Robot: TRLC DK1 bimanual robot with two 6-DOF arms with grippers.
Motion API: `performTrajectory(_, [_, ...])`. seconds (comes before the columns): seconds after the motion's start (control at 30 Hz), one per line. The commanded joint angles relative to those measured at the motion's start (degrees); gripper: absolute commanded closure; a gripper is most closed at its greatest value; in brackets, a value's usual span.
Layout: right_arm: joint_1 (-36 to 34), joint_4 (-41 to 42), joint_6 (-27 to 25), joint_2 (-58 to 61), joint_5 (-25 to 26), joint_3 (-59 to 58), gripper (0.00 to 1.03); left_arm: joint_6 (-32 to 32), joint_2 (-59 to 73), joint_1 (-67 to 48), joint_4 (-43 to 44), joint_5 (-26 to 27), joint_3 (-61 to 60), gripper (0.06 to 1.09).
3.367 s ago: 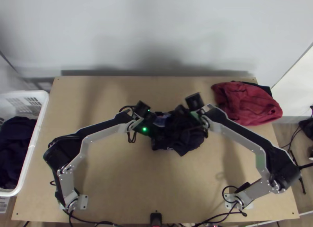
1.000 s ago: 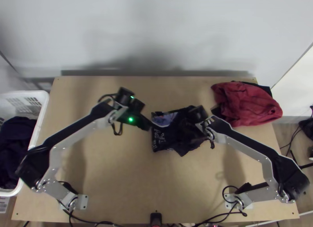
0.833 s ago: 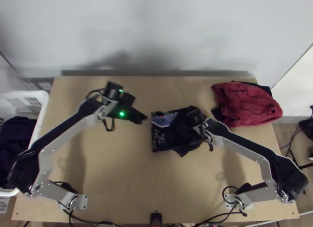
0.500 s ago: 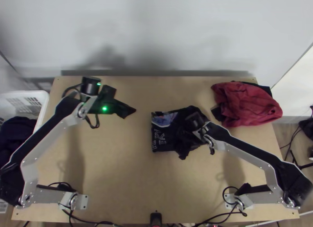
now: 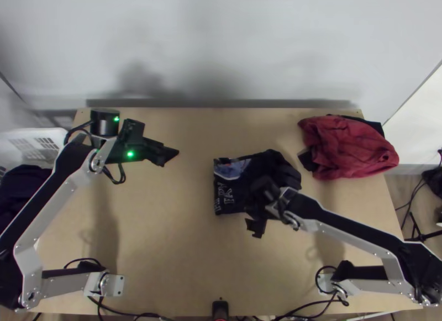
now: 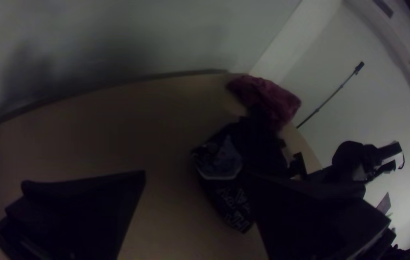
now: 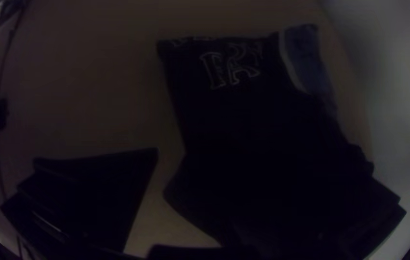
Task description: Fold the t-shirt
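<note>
One white basket (image 5: pixel 40 135) holding dark cloth (image 5: pixel 25 180) stands well left of the t-shirt (image 5: pixel 238 183), which lies compact, partly rumpled, on the counter (image 5: pixel 193 254). Left tool (image 5: pixel 170 158), spread open, hangs left of the t-shirt; right tool (image 5: pixel 253 209), also open, is at its near side.

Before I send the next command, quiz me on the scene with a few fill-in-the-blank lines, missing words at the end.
The gripper nearer the dark t-shirt is the ____ one.
The fingers of the left gripper are ____, not shut.
The white basket stands on the ____ side of the table.
The large bunched cloth at the far right is ____ in colour.

Missing words: right; open; left; red.
</note>
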Motion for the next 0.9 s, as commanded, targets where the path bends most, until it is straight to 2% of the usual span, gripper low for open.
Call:
performTrajectory(0.0, [5.9, 5.4, -4.6, -0.9, 9.1, -3.4, 0.15, 0.3, -2.2, 1.9, -0.1, -0.3, -0.7, 0.12])
performTrajectory(0.4, [9.5, 16.4, -9.4, 1.3, 16.8, -8.4, 0.15, 0.8, -3.4, 1.9, 0.4, -1.5, -3.2, 0.12])
performTrajectory(0.6, [10.5, 19.6, -10.1, 5.5, 17.7, -7.7, 0.15, 1.6, -3.6, 2.3, 0.4, -1.7, -3.9, 0.12])
performTrajectory(0.87, [10.6, 22.8, -14.3, 7.4, 21.2, -8.5, 0.15, 2.5, -3.5, 3.6, 0.4, -1.7, -3.9, 0.12])
